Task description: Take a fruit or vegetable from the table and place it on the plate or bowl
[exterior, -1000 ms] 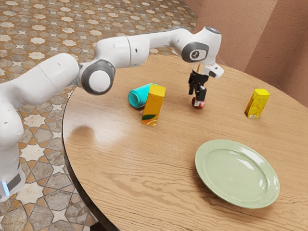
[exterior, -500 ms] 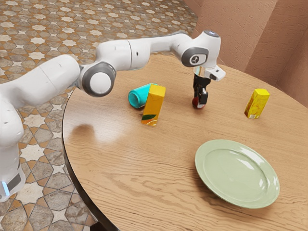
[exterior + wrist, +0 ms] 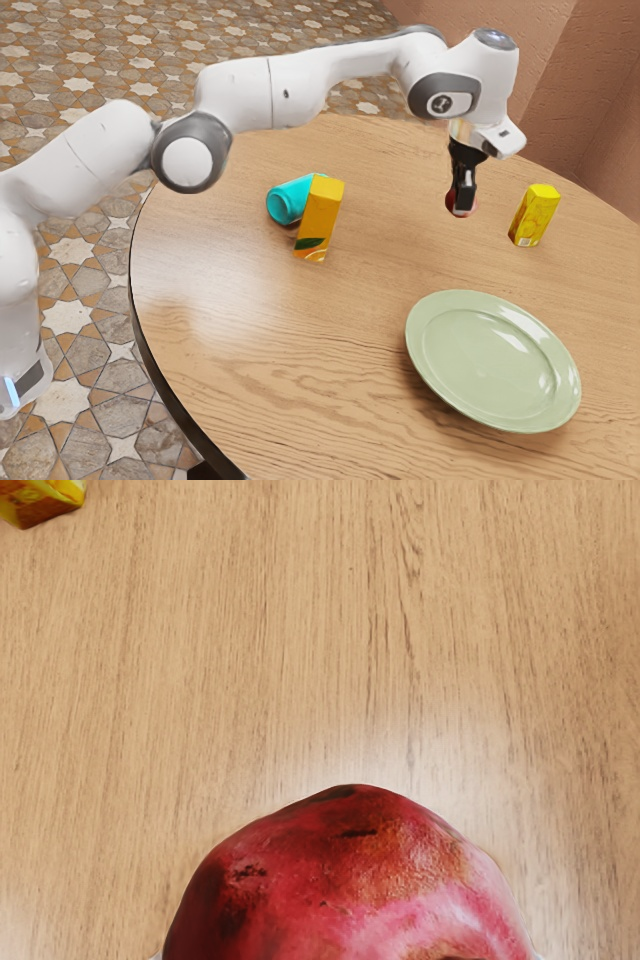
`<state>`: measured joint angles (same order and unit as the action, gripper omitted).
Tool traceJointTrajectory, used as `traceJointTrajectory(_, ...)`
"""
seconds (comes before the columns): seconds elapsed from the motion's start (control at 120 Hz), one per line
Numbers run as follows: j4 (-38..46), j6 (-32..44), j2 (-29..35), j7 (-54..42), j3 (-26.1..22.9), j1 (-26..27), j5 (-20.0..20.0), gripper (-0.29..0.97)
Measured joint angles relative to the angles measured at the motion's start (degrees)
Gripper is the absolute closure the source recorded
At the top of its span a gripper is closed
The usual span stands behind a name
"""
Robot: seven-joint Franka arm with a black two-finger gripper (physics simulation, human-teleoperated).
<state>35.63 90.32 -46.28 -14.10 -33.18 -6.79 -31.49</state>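
Note:
My black gripper [image 3: 462, 200] is shut on a small red fruit [image 3: 462, 204], which hangs a little above the round wooden table [image 3: 250, 330]. It sits toward the back, between the orange carton and the yellow carton. In the wrist view the same red fruit [image 3: 345, 885] bulges up large just under the hand, with wood grain beyond it. A pale green plate [image 3: 492, 359] lies at the front of the table on the exterior view's right, well in front of the gripper.
An orange juice carton [image 3: 319, 218] stands mid-table with a teal can [image 3: 290, 197] lying behind it. A yellow carton [image 3: 533, 215] stands right of the gripper; its corner [image 3: 38, 500] shows in the wrist view. Brown walls rise behind the table.
The gripper has lifted the red fruit off the table and carried it toward the exterior view's right, closer to the yellow carton.

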Motion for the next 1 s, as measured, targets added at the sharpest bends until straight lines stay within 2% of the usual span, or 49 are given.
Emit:
traceJointTrajectory(0.133, 5.9, -1.4, 3.0, 1.1, -0.6, 7.6, -0.6, 0.44)
traceJointTrajectory(0.317, 11.8, -2.3, 4.1, 3.0, -3.9, 9.6, -1.3, 0.44)
traceJointTrajectory(0.45, 12.7, -2.6, 4.1, 4.2, -5.6, 9.6, -2.3, 0.18)
traceJointTrajectory(0.617, 13.4, -2.8, 6.0, 5.4, -5.3, 8.9, -2.6, 0.05)
traceJointTrajectory(0.667, 17.0, -2.8, 10.9, 6.0, -5.4, 5.7, -2.2, 0.04)
traceJointTrajectory(0.817, 32.7, -2.9, 29.7, 7.8, -5.0, -13.4, 4.9, 0.01)
traceJointTrajectory(0.892, 35.1, -2.5, 31.0, 8.1, -4.9, -19.0, 7.8, 0.01)
traceJointTrajectory(1.0, 35.8, -1.5, 30.7, 8.4, -4.9, -20.4, 9.9, 0.0)
